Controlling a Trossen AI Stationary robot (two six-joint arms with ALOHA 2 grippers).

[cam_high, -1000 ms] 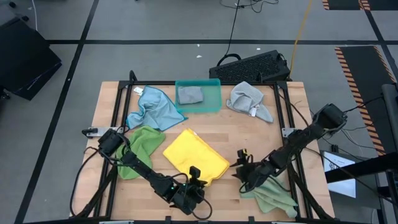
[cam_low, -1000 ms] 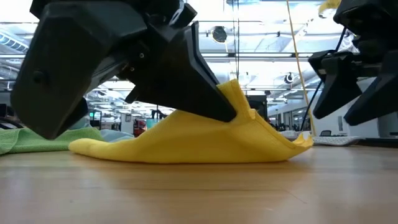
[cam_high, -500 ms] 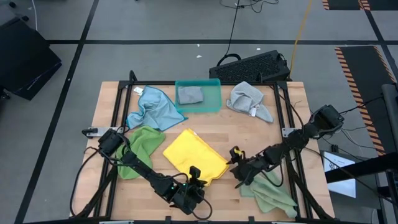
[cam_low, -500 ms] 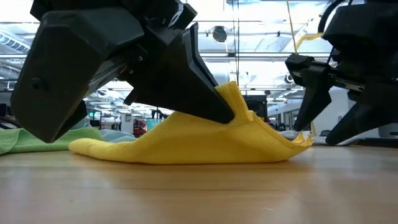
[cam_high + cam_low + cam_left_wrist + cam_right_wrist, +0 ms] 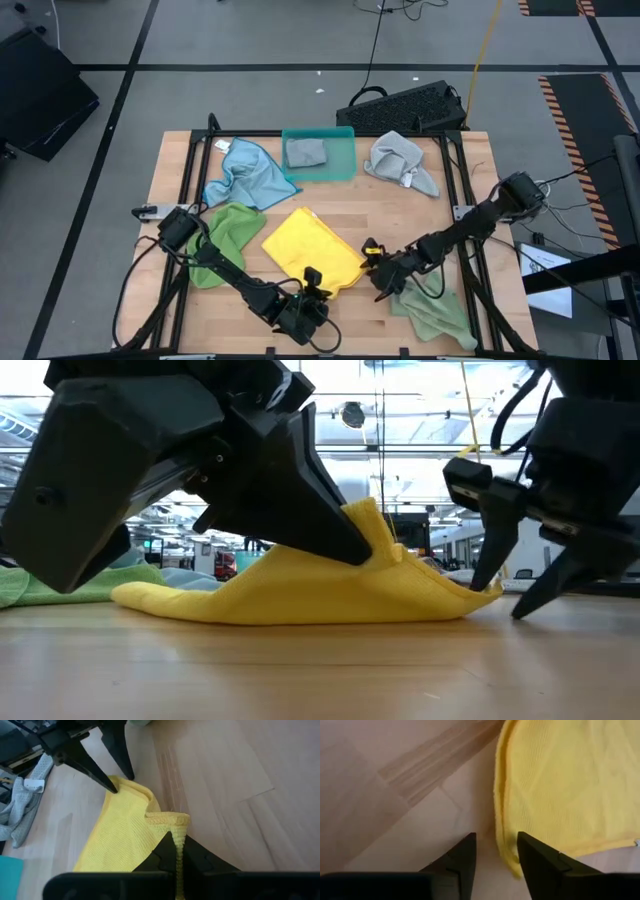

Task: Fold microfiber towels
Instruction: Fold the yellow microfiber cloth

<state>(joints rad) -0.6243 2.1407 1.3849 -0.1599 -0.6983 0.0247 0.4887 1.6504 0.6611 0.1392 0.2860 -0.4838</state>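
Note:
The yellow towel point(image 5: 312, 250) lies on the table's near middle, with one corner raised. My left gripper point(image 5: 313, 281) is at its near corner and shut on it; it fills the left of the low view point(image 5: 368, 546). My right gripper point(image 5: 372, 263) is open, low at the towel's right corner. Its fingers point(image 5: 470, 851) stand on either side of the towel's edge point(image 5: 499, 831). A light blue towel point(image 5: 246, 172), two green towels point(image 5: 226, 236) point(image 5: 432, 312) and a grey towel point(image 5: 400, 160) lie around. Another grey towel point(image 5: 305, 152) lies in the teal tray point(image 5: 346, 150). My left gripper pinches the yellow towel's near corner point(image 5: 175, 823) between its two fingers, coming from the table's near side and slanting down. The corner point(image 5: 368, 518) is lifted off the table and the rest of the towel lies flat. One layer or several, I cannot tell. My right gripper has one fingertip point(image 5: 112, 787) at the towel's right corner; I cannot tell whether it touches.
A black case point(image 5: 405, 106) lies beyond the table's far edge. Bare wood shows at the table's middle point(image 5: 400, 215) and along the near edge point(image 5: 360, 330). A black frame rail point(image 5: 462, 200) runs along the right side.
My right gripper has gone toward the table's left and down, from over the near right green towel to the yellow towel's right corner, its fingers still open. My left gripper and the raised corner have kept still.

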